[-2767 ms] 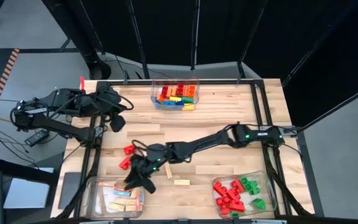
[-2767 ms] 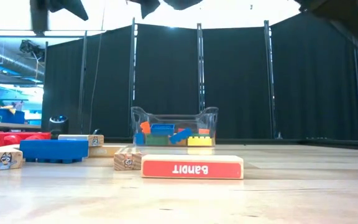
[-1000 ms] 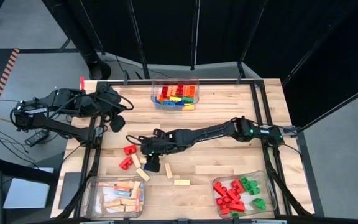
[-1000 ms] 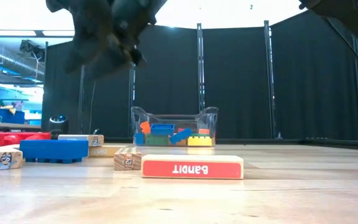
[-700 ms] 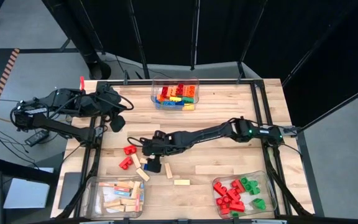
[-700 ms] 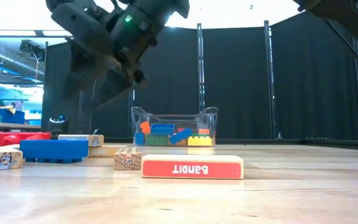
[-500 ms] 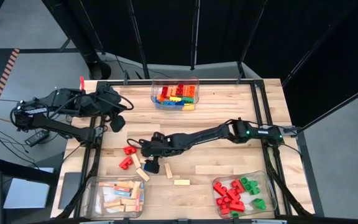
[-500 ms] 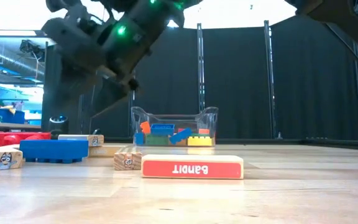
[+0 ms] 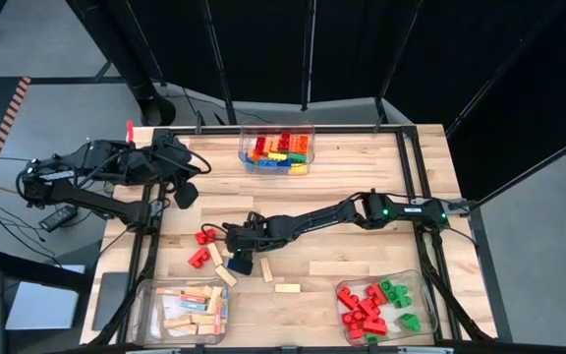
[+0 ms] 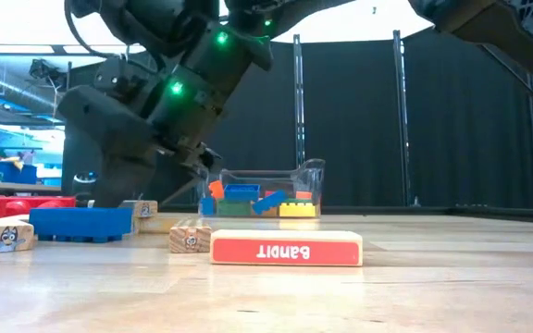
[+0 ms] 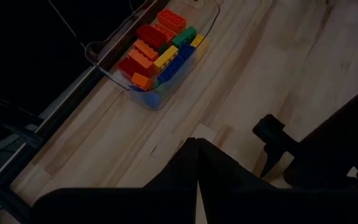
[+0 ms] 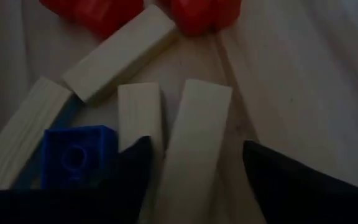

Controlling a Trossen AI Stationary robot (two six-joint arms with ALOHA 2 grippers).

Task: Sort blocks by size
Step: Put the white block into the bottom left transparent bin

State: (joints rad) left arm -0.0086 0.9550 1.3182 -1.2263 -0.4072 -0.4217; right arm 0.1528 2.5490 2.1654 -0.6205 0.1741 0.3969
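Loose blocks lie left of the table's middle: red bricks (image 9: 204,237), a blue brick (image 12: 73,155) and several pale wooden bars. My right gripper (image 12: 194,180) is open and low over them, pointing steeply down. Its two fingers stand on either side of one wooden bar (image 12: 194,140), which lies flat on the table; I see no touch. In the low view the right gripper (image 10: 109,190) reaches down behind the blue brick (image 10: 80,224). My left gripper (image 9: 187,194) waits shut, raised at the far left.
A clear bin of coloured bricks (image 9: 278,147) stands at the far edge. A bin of wooden bars (image 9: 187,310) is near left, and a bin of red and green blocks (image 9: 381,307) near right. A red-faced bar (image 10: 287,248) lies by itself nearer the front.
My right gripper has come down from well above the table until its fingers are level with the loose blocks, around the wooden bar. The blocks have stayed where they were.
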